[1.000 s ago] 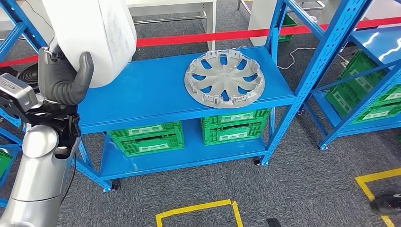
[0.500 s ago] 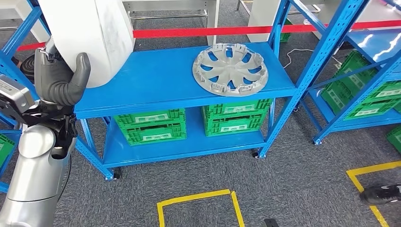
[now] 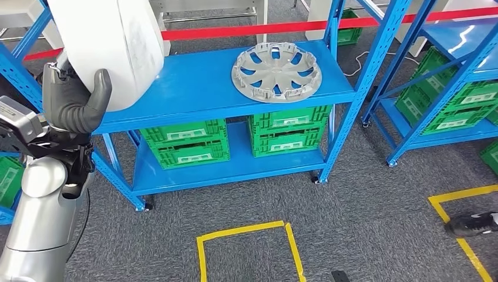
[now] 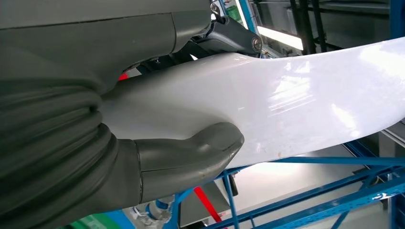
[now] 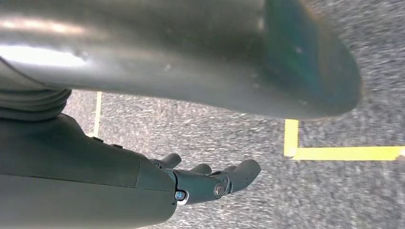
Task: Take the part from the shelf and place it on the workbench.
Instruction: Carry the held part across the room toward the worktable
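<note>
Clearly the large white curved plastic panel (image 3: 108,47) fills the upper left of the head view, standing upright and rising out past the top edge of the frame. Its lower edge sits in the left hand (image 3: 73,103), which grips it from below: the thick grey thumb (image 3: 100,94) presses against the panel's near face while the darker fingers lie behind it. In the left wrist view the same glossy white panel (image 4: 286,95) sweeps across the middle of the frame, with the thumb (image 4: 191,157) flat on its surface and the grey ribbed cover at the left edge. The panel is lifted in front of the left end of the blue metal shelf rack (image 3: 199,88), overlapping the rack's upper level in the picture.

On that upper level, in the upper centre of the head view, lies a round silver wheel cover (image 3: 276,70), flat, well apart from the panel. Below it, on the lower level, stand two stacks of green plastic crates (image 3: 235,141) side by side. A red tape line (image 3: 246,28) runs behind the rack. Yellow floor markings (image 3: 246,235) lie on the grey carpet at the lower centre.

The right hand (image 5: 210,183) hangs over the carpet in the right wrist view, fingers loosely curled and apart, holding nothing.
</note>
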### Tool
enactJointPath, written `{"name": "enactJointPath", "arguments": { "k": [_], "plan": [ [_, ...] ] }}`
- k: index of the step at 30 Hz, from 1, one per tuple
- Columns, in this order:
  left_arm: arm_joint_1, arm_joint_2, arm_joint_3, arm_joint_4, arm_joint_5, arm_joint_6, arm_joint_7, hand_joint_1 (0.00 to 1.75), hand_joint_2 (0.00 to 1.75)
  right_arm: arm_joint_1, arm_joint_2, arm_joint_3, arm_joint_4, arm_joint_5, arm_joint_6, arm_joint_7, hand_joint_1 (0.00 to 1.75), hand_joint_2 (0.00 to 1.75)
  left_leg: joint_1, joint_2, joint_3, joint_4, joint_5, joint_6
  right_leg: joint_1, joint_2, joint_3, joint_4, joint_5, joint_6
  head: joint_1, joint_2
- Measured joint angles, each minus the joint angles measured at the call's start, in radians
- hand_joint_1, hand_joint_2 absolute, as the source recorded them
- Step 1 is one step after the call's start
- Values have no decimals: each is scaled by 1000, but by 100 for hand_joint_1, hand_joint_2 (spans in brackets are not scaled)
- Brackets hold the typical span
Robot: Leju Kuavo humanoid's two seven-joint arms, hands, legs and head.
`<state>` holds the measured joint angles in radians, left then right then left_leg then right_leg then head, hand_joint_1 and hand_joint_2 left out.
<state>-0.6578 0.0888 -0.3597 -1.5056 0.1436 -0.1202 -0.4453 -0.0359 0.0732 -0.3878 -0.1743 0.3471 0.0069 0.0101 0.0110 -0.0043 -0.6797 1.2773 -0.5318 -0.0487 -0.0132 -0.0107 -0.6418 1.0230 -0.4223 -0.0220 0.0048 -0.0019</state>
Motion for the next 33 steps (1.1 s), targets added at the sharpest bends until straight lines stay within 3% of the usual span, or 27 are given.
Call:
{"name": "enactJointPath", "arguments": {
  "k": [1,2,4,5,7,8,9,11,12,13,14,15,17,19,21,23,24,25,26,28,29,30,31,33],
  "plan": [
    [1,2,0,1,1,0,-1,175,175,0,0,0,0,0,0,1,0,0,1,0,47,-53,21,-1,-1,-1,-13,3,10,4,0,0],
    [1,2,0,1,1,0,-2,175,175,0,0,0,0,0,0,2,0,0,1,0,101,-125,21,-1,-2,-1,-25,7,18,10,0,0],
    [1,3,-1,2,2,0,-6,175,175,0,0,0,0,0,0,3,0,0,-4,-2,168,-228,-1,11,0,-1,-36,10,36,23,0,0],
    [1,3,-2,4,3,-1,-7,175,175,0,0,0,0,0,0,3,0,0,-7,-3,176,-249,-10,20,0,0,-39,8,46,29,0,0],
    [1,3,-2,10,6,-4,-12,175,175,2,0,0,0,-2,2,3,0,0,-9,-1,161,-250,2,41,-2,1,-41,4,59,42,-1,0],
    [-3,3,-3,16,8,-5,-14,175,175,2,0,-1,0,-4,4,2,0,0,-9,1,154,-251,12,51,-4,2,-48,14,44,47,-1,0],
    [-9,2,-5,23,10,-7,-16,175,175,3,0,-1,0,-6,7,1,0,0,-8,3,144,-252,24,60,-5,3,-60,42,10,52,-1,0],
    [-26,-1,-8,41,12,-7,-18,175,175,1,0,-3,0,-8,14,-3,0,0,-7,5,116,-252,51,70,-4,5,-96,153,-94,55,1,0],
    [-32,-1,-8,50,12,-7,-19,175,175,-1,0,-5,0,-9,18,-4,0,0,-9,5,99,-250,64,72,-3,7,-110,218,-132,55,1,0],
    [-35,-2,-9,57,12,-7,-19,175,175,-2,0,-6,0,-9,21,-4,0,0,-11,5,81,-249,77,72,-2,7,-114,267,-147,54,1,0],
    [-36,-2,-9,63,12,-7,-20,175,175,-2,0,-6,0,-9,23,-4,0,0,-13,5,64,-247,89,72,-1,8,-103,288,-140,51,1,0],
    [-36,-2,-9,68,12,-7,-21,175,175,-2,0,-7,0,-9,25,-4,0,0,-15,5,47,-244,101,71,2,8,-75,274,-118,47,1,0],
    [-38,-2,-9,73,12,-7,-23,175,175,-2,0,-7,0,-9,26,-4,0,0,-17,5,22,-241,119,69,6,9,5,189,-78,35,1,0],
    [-42,-2,-9,75,12,-6,-25,175,175,-4,-2,-7,0,-9,26,-5,0,0,-19,6,8,-240,135,63,13,11,85,76,-95,23,1,0],
    [-45,-2,-10,77,12,-6,-27,175,175,-5,-3,-7,-1,-9,26,-5,0,0,-17,8,4,-244,152,53,21,12,120,8,-115,14,2,0],
    [-46,-2,-11,80,12,-5,-29,175,175,-4,-2,-8,-1,-9,26,-4,0,0,-15,8,2,-251,167,40,20,10,110,-4,-97,6,5,0],
    [-47,-1,-12,82,12,-5,-29,175,175,-4,-1,-8,-1,-9,26,-4,0,0,-15,7,-4,-246,158,34,18,8,104,-7,-85,0,5,0],
    [-48,0,-12,83,12,-5,-29,175,175,-4,0,-8,0,-8,26,-4,0,0,-14,6,-13,-226,128,28,14,5,95,-11,-72,-6,4,0],
    [-49,2,-13,85,12,-5,-29,175,175,-5,0,-8,0,-8,26,-4,0,0,-12,5,-26,-185,81,23,12,3,84,-12,-59,-10,2,0],
    [-51,4,-14,90,12,-5,-29,175,175,-4,0,-8,0,-7,27,-4,0,0,-8,5,-53,-63,-17,12,12,2,53,-11,-33,-13,-1,0],
    [-51,6,-14,93,12,-5,-29,175,175,-4,0,-8,0,-6,28,-4,0,0,-7,5,-57,-7,-38,9,12,1,35,-10,-20,-13,0,0],
    [-51,8,-14,96,12,-4,-29,175,175,-4,0,-8,0,-6,29,-4,0,0,-6,5,-50,25,-35,6,12,0,17,-10,-6,-12,-1,0],
    [-52,10,-15,99,12,-4,-30,175,175,-4,0,-8,0,-5,29,-4,0,0,-5,5,-27,25,-14,6,11,0,-1,-9,7,-10,-1,0],
    [-56,13,-15,104,15,-4,-32,175,175,-4,0,-8,0,-5,31,-4,0,0,-4,5,66,-73,21,9,10,-1,-31,-6,32,-4,-1,0]
  ]
}}
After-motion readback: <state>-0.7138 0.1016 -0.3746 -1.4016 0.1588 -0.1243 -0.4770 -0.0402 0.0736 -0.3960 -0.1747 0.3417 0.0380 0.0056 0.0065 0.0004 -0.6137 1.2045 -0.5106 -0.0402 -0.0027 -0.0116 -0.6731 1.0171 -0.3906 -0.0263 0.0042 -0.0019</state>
